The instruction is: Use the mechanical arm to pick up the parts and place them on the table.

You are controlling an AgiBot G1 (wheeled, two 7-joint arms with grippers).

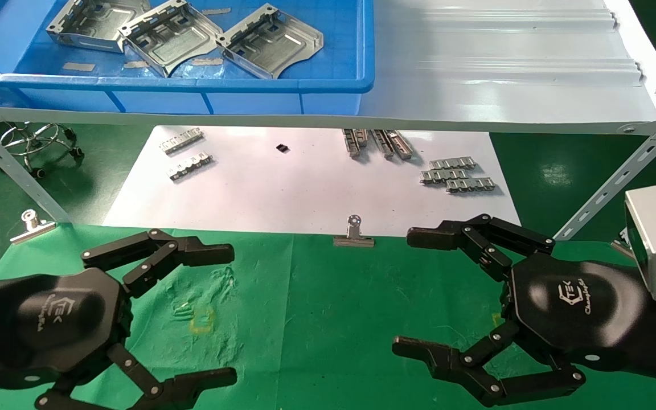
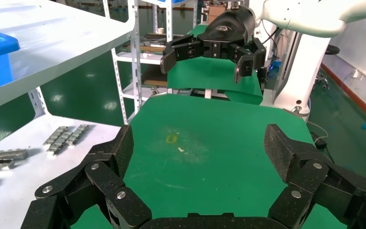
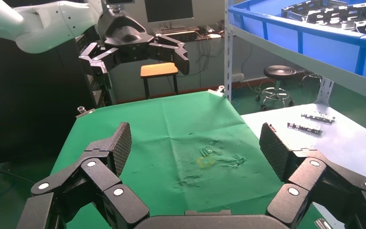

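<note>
Two two-fingered hands hover over the green-cloth counter [image 1: 333, 296], both spread wide and holding nothing: the left hand [image 1: 191, 313] above its near left corner, the right hand [image 1: 447, 296] above its near right corner. Each glossy palm bears a white logo; the lettering is too small to read. Beyond the counter's far edge, on a raised shelf, a blue bin [image 1: 282, 85] holds three sheet-metal parts [image 1: 171, 34] lying side by side. Below it, toothed metal strips [image 1: 456, 173] lie on a white sheet [image 1: 305, 188].
</note>
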